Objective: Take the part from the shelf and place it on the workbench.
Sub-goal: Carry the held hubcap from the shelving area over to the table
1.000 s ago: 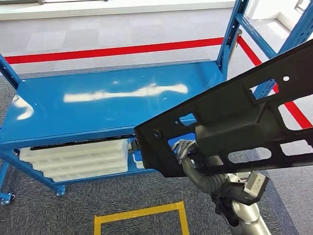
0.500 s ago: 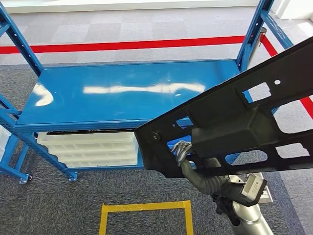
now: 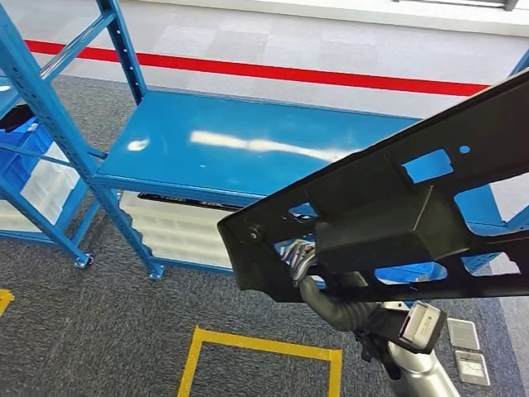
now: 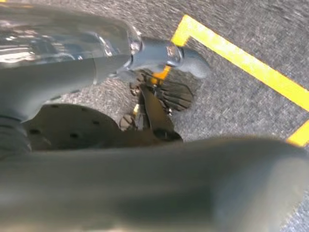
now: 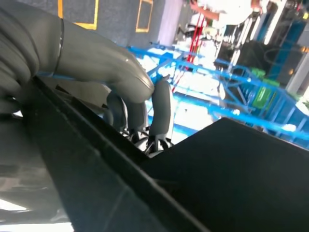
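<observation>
Since the earlier head pictures our whole view has swung: the blue workbench [image 3: 250,153] now sits further to one side and a second blue rack [image 3: 37,91] has come in at the left, which we read as the camera turning, not the furniture moving. We carry the part as before.

We hold the part [image 3: 399,207], a long black moulded panel with several cut-out windows, in the air above the grey carpet. It slopes upward and away to the right of our right hand [image 3: 299,260], and its blunt near end sits just beside that hand. In the head view the pale fingers [image 3: 294,252] show through a cut-out, curled under the panel. In the right wrist view the thick grey thumb [image 5: 105,63] lies over the panel's edge and the darker fingers [image 5: 160,113] press from the other side, so this hand grips the part [image 5: 226,179].

Beyond the hand lies the workbench top, with white trays [image 3: 181,227] stacked beneath it. Below the hand a yellow taped square [image 3: 262,347] marks the carpet, and a red line [image 3: 299,74] runs on the floor past the bench.

Our left hand [image 4: 160,55] hangs over the carpet near yellow tape [image 4: 236,58]; the picture is blurred and we cannot tell how its fingers lie.
</observation>
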`<state>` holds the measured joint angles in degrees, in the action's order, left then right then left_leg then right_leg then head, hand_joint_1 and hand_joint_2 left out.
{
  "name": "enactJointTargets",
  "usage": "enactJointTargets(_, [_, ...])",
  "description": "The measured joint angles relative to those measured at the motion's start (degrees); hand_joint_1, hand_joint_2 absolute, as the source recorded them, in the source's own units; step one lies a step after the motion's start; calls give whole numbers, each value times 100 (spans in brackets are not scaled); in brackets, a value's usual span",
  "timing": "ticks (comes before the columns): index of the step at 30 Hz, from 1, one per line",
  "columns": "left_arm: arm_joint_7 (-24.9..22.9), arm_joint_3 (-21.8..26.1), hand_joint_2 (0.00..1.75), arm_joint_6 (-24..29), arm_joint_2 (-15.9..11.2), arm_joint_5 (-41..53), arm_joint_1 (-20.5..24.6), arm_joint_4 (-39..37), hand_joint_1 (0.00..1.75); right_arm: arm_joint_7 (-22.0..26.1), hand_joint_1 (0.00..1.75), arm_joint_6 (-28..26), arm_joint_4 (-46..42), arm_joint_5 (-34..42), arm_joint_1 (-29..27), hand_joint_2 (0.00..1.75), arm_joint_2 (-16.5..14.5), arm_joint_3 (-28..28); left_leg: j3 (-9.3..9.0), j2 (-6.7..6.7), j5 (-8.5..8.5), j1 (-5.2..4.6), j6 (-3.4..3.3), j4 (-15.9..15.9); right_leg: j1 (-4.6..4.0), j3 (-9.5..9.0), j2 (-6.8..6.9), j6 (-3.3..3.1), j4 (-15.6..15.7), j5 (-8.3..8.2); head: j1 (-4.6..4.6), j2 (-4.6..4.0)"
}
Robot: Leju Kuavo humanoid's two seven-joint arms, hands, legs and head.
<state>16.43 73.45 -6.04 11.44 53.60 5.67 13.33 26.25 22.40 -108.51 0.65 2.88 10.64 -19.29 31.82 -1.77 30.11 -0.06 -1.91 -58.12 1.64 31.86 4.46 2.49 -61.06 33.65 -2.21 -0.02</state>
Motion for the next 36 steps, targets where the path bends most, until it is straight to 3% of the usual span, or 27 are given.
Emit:
enactJointTargets(2, [-25, -1, 175, 16, -13, 15, 13, 0, 0, 17, 175, 1, 8, -18, -6, 175, 12, -14, 17, 123, -31, 2, -51, 7, 1, 293, -334, -6, -663, 376, 8, 1])
enactJointTargets(3, [-35, -1, 175, 23, -17, 19, 15, 0, 0, 24, 175, 1, 13, -28, -13, 175, 18, -23, 23, 196, -35, -8, -59, 5, -7, 463, -391, -11, -1037, 520, 11, 1])
enactJointTargets(4, [-42, -1, 175, 30, -22, 18, 11, 0, 0, 30, 175, 2, 16, -39, -16, 175, 21, -34, 24, 270, -37, -18, -63, 2, -16, 577, -410, -14, -1280, 566, 11, 0])
enactJointTargets(5, [-45, 0, 175, 36, -30, 16, 6, 0, 0, 37, 175, 2, 18, -49, -11, 175, 22, -45, 21, 347, -38, -25, -64, -4, -22, 598, -420, -20, -1316, 495, 11, -1])
enactJointTargets(7, [-40, 0, 175, 47, -46, 10, 4, 0, 0, 57, 175, 3, 19, -63, 19, 175, 22, -62, 16, 510, -32, -28, -57, -30, -22, 351, -505, -40, -740, 81, 11, 0])
enactJointTargets(8, [-31, -1, 175, 50, -52, 4, 13, 0, 0, 70, 175, 5, 21, -69, 39, 175, 23, -69, 31, 587, -26, -34, -45, -56, -12, 195, -639, -51, -373, -96, 9, 0])
enactJointTargets(9, [-13, -1, 175, 53, -58, -4, 23, 0, 0, 83, 175, 10, 21, -73, 60, 175, 24, -75, 61, 666, -22, -34, -28, -85, -2, 75, -761, -62, -73, -200, 9, 0])
enactJointTargets(11, [31, 1, 175, 53, -67, -21, 29, 0, 0, 98, 175, 33, 22, -80, 100, 175, 26, -88, 140, 795, -34, -19, 24, -121, 1, 7, -893, -86, 134, -206, 6, 0])
enactJointTargets(13, [64, 1, 175, 54, -86, -33, 8, 0, 0, 104, 175, 57, 21, -83, 168, 175, 26, -109, 186, 860, -45, -1, 79, -132, 1, 1, -774, -128, 162, -211, 5, 1])
enactJointTargets(15, [96, 2, 175, 54, -111, -73, 12, 0, 0, 120, 175, 72, 18, -77, 237, 175, 24, -137, 289, 632, 90, -10, 145, -329, 21, -16, -613, -186, 181, -216, -2, 0])
enactJointTargets(17, [127, 5, 175, 53, -130, -133, 46, 0, 0, 145, 175, 77, 14, -67, 260, 175, 24, -151, 595, 328, 418, 5, 218, -951, 26, -26, -431, -223, 185, -203, -9, -1])
enactJointTargets(19, [139, 17, 175, 53, -141, -189, 57, 0, 0, 170, 175, 76, 18, -57, 261, 175, 25, -157, 930, 246, 644, 46, 272, -1619, 26, -33, -247, -230, 184, -186, -9, -1])
enactJointTargets(20, [134, 25, 175, 58, -147, -210, 50, 0, 0, 183, 175, 76, 20, -46, 261, 175, 25, -162, 978, 230, 611, 63, 291, -1707, 27, -41, -163, -228, 184, -174, -9, -1])
enactJointTargets(21, [122, 32, 175, 68, -155, -223, 40, 0, 0, 198, 175, 77, 24, -31, 264, 175, 26, -167, 908, 205, 472, 75, 300, -1557, 27, -57, -86, -221, 184, -161, -9, -1])
enactJointTargets(22, [106, 38, 175, 84, -167, -227, 32, 0, 0, 212, 175, 76, 28, -13, 271, 175, 26, -171, 734, 145, 262, 79, 297, -1204, 28, -80, -16, -211, 184, -143, -9, -1])
enactJointTargets(24, [57, 49, 175, 124, -187, -228, 35, 0, 0, 247, 175, 77, 41, 24, 293, 175, 28, -173, 368, -133, -30, 34, 246, -467, 11, -123, 103, -172, 184, -105, -8, -1])
enactJointTargets(26, [-8, 65, 175, 180, -208, -222, 38, 0, 0, 287, 175, 75, 60, 40, 307, 175, 33, -174, 250, -306, -71, -30, 180, -183, -18, -150, 217, -122, 190, -79, -5, -1])
enactJointTargets(28, [-87, 83, 175, 246, -241, -217, 21, 1, 0, 328, 175, 67, 79, 40, 316, 175, 36, -179, 266, -201, -81, -41, 115, -152, -19, -192, 337, -62, 212, -55, -3, -1])
enactJointTargets(29, [-120, 89, 175, 275, -260, -216, 10, 2, 0, 352, 175, 60, 90, 38, 321, 175, 37, -180, 254, -134, -95, -32, 76, -125, -10, -207, 290, -33, 189, -8, -2, -1])
enactJointTargets(31, [-162, 93, 175, 309, -298, -214, 9, 5, 0, 396, 175, 44, 104, 34, 315, 175, 42, -169, 220, 2, -127, -3, 2, -71, 4, -86, -28, -15, -156, 245, 7, 0])
enactJointTargets(32, [-174, 95, 175, 318, -312, -211, 14, 6, 0, 414, 175, 34, 110, 30, 298, 175, 44, -158, 214, 74, -127, -9, -18, -67, 2, 71, -229, -27, -499, 425, 11, 0])
enactJointTargets(34, [-185, 95, 175, 324, -342, -203, 19, 7, 0, 432, 175, 18, 117, 23, 247, 175, 46, -133, 211, 240, -124, -24, -37, -72, -14, 444, -396, -53, -1208, 680, 14, -1])
enactJointTargets(35, [-186, 95, 175, 325, -354, -200, 14, 7, 0, 439, 175, 14, 121, 20, 228, 175, 46, -124, 206, 324, -123, -32, -40, -75, -24, 548, -415, -63, -1355, 656, 14, -1])
enactJointTargets(36, [-186, 96, 175, 325, -367, -201, 10, 7, 0, 445, 175, 13, 127, 19, 218, 175, 46, -116, 199, 411, -122, -36, -39, -80, -31, 553, -430, -75, -1277, 510, 14, -1])
